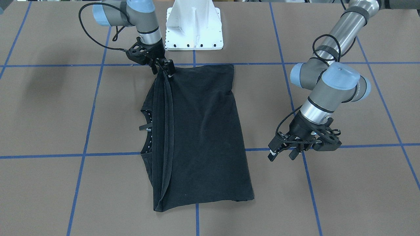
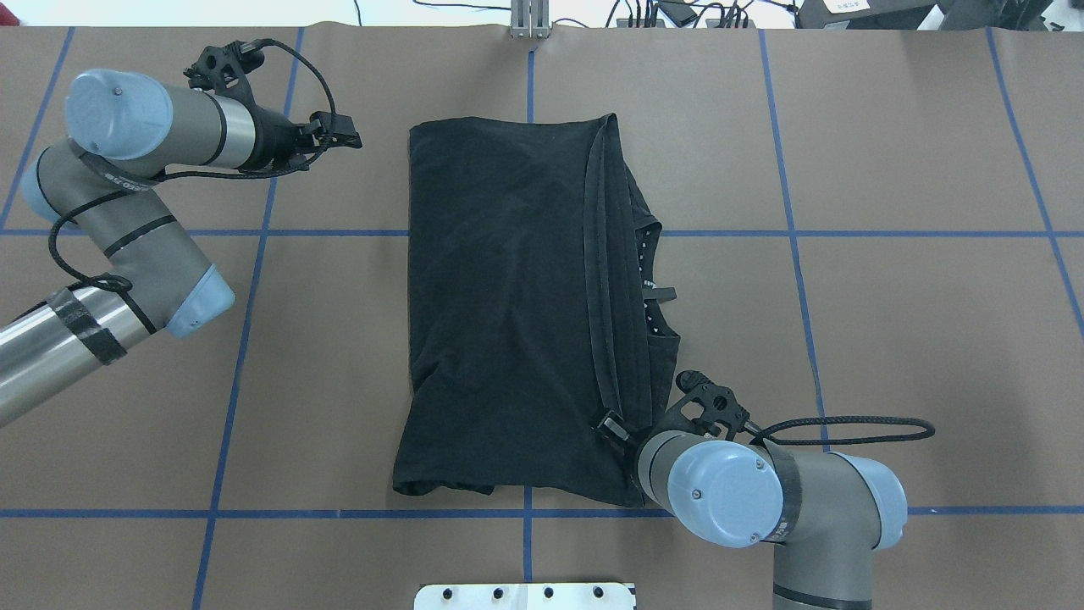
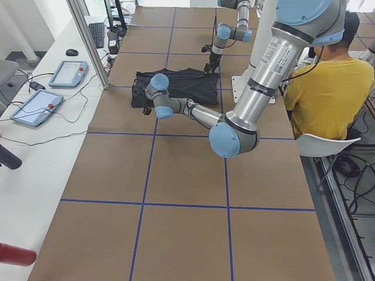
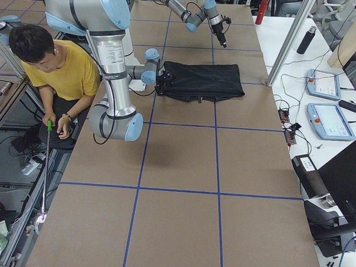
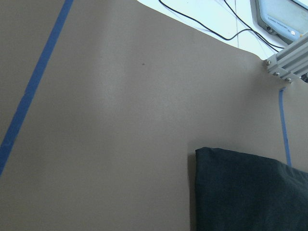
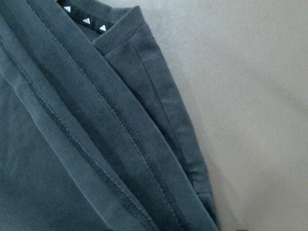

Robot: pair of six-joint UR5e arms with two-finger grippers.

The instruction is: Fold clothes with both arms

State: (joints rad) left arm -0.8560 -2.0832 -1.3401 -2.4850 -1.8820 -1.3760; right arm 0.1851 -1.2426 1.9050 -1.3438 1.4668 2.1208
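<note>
At the T-shirt (image 1: 203, 131) hem, right jaws are closing; left jaws gape aside.

Black T-shirt (image 1: 203, 131) lies folded lengthwise on the brown surface (image 1: 49, 114), a rough rectangle. The neck opening with its small white print peeks out along one long side. A doubled hem band runs the length of that same side. Right arm (image 2: 728, 491) is bent low at the shirt corner nearest the robot's base, its claw (image 1: 166, 68) closing on the end of that band. Left arm (image 2: 144, 127) is off on the opposite side, its claw (image 1: 282, 154) spread apart, clear of the cloth.
</note>
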